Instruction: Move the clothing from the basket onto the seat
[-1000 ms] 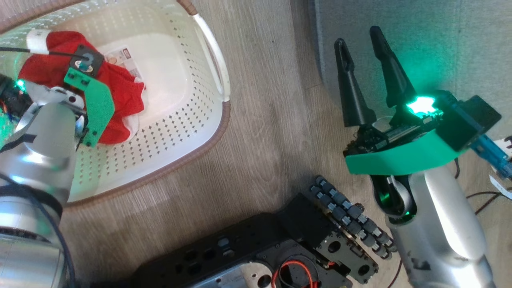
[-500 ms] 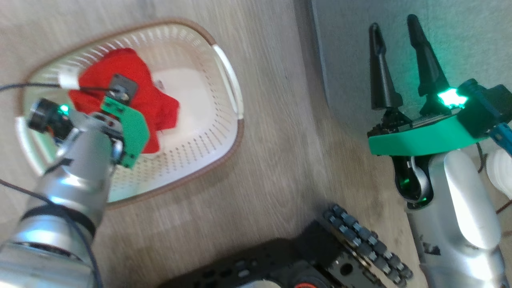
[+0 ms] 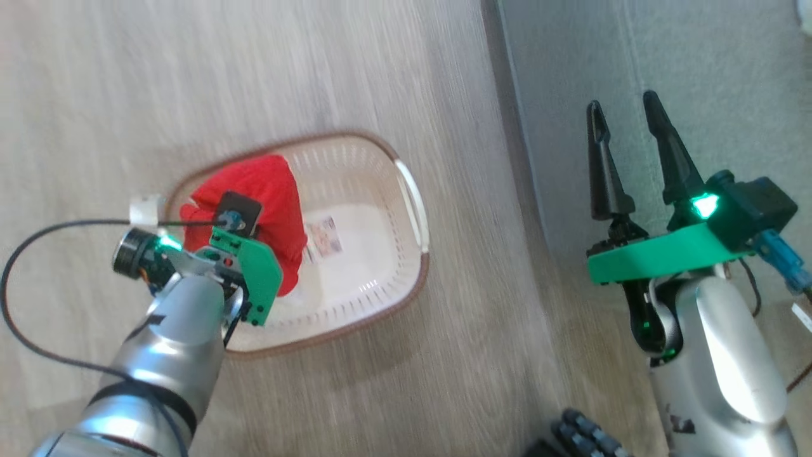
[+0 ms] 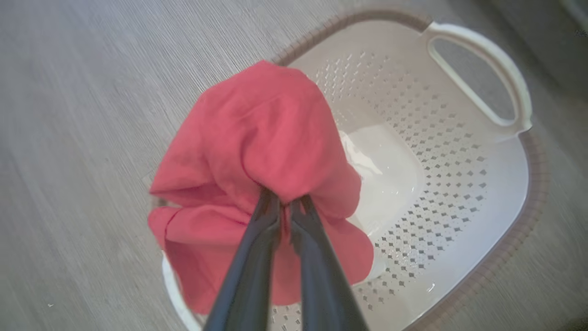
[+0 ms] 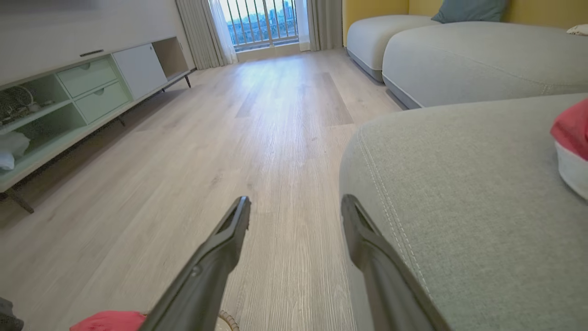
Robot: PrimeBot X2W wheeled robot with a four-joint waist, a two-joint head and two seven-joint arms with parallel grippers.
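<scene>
Wood floor (image 3: 482,285) strip lies open between basket (image 4: 459,193) and seat (image 3: 666,51). Basket wall and white handle (image 3: 415,206) stand between seat and left gripper (image 4: 285,204), clamped on clothing (image 4: 266,133). Right gripper (image 3: 620,101), fingers apart, hangs over seat's near edge; 1 red-white garment (image 5: 572,133) lies on seat.

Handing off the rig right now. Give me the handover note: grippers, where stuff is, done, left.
Left gripper shut on the red clothing, which hangs over the basket on the floor.
Right gripper open, empty, by the seat edge.
Done: one red-and-white garment lies on the seat.
Left: carry the held clothing to the seat, release; check the basket bottom hidden behind it.
</scene>
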